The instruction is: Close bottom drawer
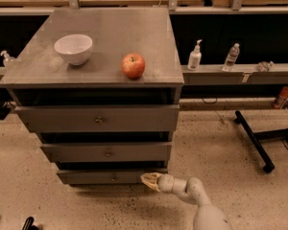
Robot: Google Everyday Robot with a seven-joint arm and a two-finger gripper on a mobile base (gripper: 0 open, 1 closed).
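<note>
Centrally, cabinet: a grey metal three-drawer cabinet (110, 32) stands on a speckled beige floor (221, 143), in front of a long workbench.
Cabinet top: a white ceramic bowl (73, 48) sits upright at the left; a round red apple (133, 65) sits to its right, apart from the bowl.
Upper fronts: the tallest, widest grey drawer front (134, 119) is at the top, with the mid-sized grey drawer front (77, 152) beneath it.
Task item: the bottom drawer (91, 177), with the slimmest grey front, sits lowest, just above the floor. It has a small round knob (114, 178) at its centre and a dark gap above the panel.
Gripper: the cream-tipped two-finger gripper (149, 180) is low down at the right end of the bottom drawer's front, right of the knob, pointing left at the panel. Whether it touches cannot be told.
Jaws: clenched together into a single taper, grasping nothing.
Arm: the pale grey jointed arm (197, 195) rises from the lower edge, right of the cabinet.
Background ledge: a white pump bottle (195, 56) and a clear plastic bottle (231, 57) stand upright, near each other.
Floor, right: a black stand leg (252, 140) lies well apart from the cabinet.
</note>
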